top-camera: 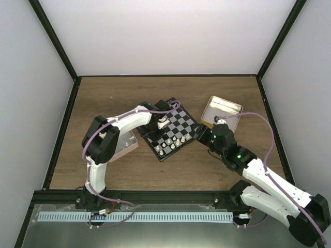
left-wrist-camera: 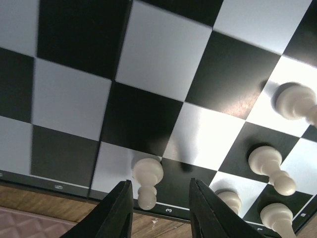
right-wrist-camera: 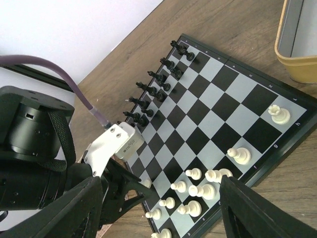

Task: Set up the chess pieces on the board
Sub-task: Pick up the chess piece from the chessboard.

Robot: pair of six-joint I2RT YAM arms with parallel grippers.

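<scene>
Left wrist shows left gripper parted near a glossy cream pawn on the checkered board; right gripper likewise.

The brown wooden table fills the middle of the frame. Directly on it lie the chessboard at centre, turned diagonally, a gold tin at its upper right, and a pink tin at its left.
</scene>
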